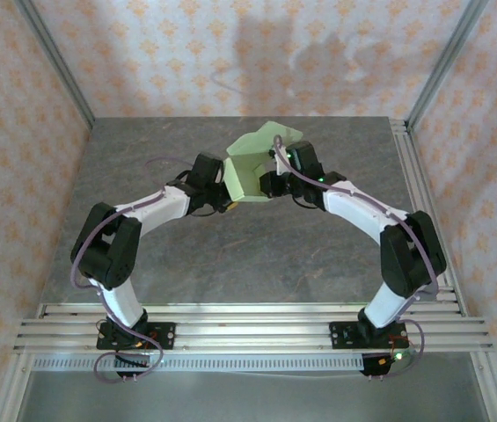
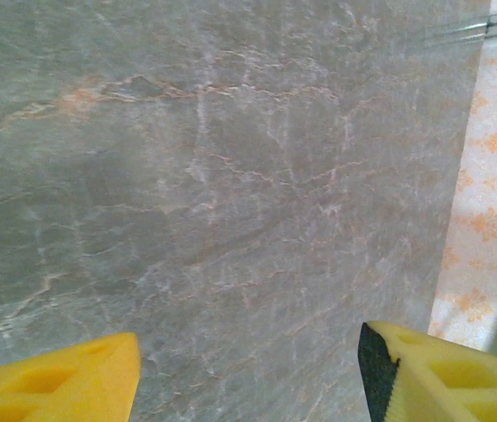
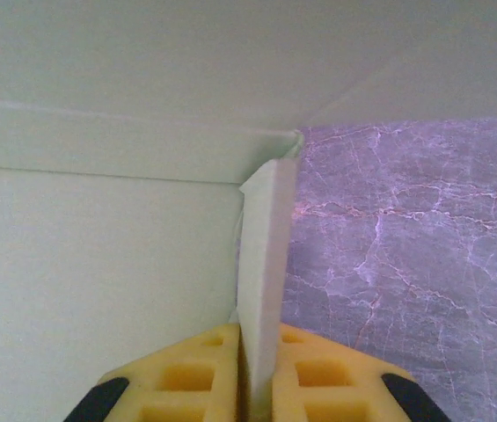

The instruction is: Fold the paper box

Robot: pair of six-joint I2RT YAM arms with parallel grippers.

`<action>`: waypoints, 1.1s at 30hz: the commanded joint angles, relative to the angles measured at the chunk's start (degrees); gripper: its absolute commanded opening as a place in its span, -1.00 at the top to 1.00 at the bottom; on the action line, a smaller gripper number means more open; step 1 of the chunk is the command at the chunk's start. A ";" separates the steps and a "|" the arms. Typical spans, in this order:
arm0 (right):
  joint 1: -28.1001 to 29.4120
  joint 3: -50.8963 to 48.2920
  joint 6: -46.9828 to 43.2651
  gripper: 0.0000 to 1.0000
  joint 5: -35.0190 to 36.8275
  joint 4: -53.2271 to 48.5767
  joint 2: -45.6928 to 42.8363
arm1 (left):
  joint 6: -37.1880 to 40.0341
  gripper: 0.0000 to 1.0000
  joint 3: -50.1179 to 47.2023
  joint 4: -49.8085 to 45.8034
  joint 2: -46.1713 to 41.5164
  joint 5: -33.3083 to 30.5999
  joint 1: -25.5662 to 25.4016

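Pinching a flap of the half-folded pale yellow-green card paper box (image 3: 98,264) between the pressed-together pads of the right gripper (image 3: 257,343), above the far middle of the grey marbled table (image 1: 230,255). Holding the left gripper (image 2: 248,365) spread wide, just beside the box's left panel

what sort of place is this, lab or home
Probably a robot lab test cell: marble-look table, aluminium rails along its near edge, patterned backdrop walls closing it in.

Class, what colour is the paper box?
The paper box is pale yellow-green, clearest in the top external view.
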 commanded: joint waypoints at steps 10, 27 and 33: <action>-4.70 -3.62 -1.94 0.75 3.17 0.20 -2.89 | 3.82 -0.41 -11.20 -0.29 -4.69 -3.82 3.33; 5.42 -13.01 4.32 0.81 41.71 3.08 1.46 | 11.41 -0.42 -16.22 -14.63 -18.33 -12.55 13.66; 8.23 -15.12 5.37 0.81 47.45 4.09 4.79 | 12.00 -0.43 -15.04 -15.54 -18.50 -12.02 13.89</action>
